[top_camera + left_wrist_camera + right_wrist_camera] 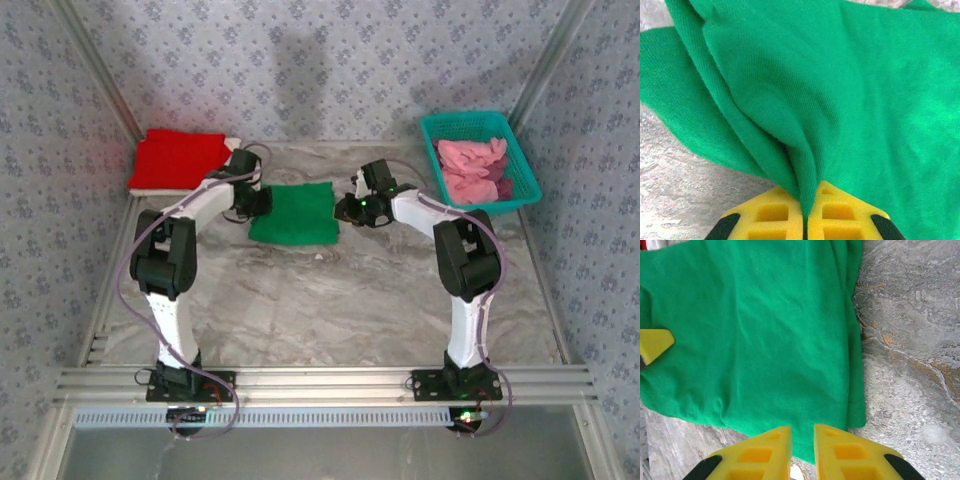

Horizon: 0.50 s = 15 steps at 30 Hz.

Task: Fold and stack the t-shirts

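Green t-shirt (293,213), folded to a rectangle, lies mid-table (330,300) in the overhead view. The left gripper (258,200) is at its left edge and the right gripper (345,210) at its right, apparently placed to handle it from both sides. At upper left, one red t-shirt (178,158) sits folded on one white t-shirt (150,191), the likely stack. One basket (480,116) at upper right holds unfolded pink t-shirts (470,160) and maroon cloth (503,185); their number cannot be told.

Left wrist view: the left gripper (806,212) is clamped tight on a bunched ridge of the green t-shirt (850,100), table (680,195) at lower left.

Right wrist view: the right gripper (802,440) sits over the near hem of the green t-shirt (750,330), jaws narrowly parted and gripping nothing, the cloth on the table (910,340) except where the left gripper holds it up.
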### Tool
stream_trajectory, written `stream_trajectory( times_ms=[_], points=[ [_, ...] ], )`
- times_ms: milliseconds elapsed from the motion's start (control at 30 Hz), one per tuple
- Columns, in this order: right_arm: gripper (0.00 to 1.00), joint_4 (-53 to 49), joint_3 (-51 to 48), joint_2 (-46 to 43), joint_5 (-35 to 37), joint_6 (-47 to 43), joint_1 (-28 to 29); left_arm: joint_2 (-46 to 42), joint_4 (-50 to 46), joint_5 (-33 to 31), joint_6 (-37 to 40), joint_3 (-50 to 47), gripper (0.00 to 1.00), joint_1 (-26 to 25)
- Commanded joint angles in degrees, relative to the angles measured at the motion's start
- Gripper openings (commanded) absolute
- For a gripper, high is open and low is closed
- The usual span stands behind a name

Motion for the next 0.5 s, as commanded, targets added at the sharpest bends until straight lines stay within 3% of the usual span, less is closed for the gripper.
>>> stream_trajectory(
  times_ms=[0, 200, 467],
  points=[
    [0.21, -2.2, 2.0, 0.9, -0.1, -1.2, -0.2, 0.9, -1.7, -1.6, 0.6, 2.7, 0.00, -1.1],
    [0.20, -3.3, 2.0, -0.1, 0.3, -2.0, -1.0, 1.8, -4.7, -2.5, 5.2, 6.7, 0.00, -0.1],
    [0.17, -3.4, 0.7, -1.2, -0.2, -1.8, -2.4, 5.0, -9.5, -9.6, 21.1, 17.6, 0.00, 2.0]
  ],
)
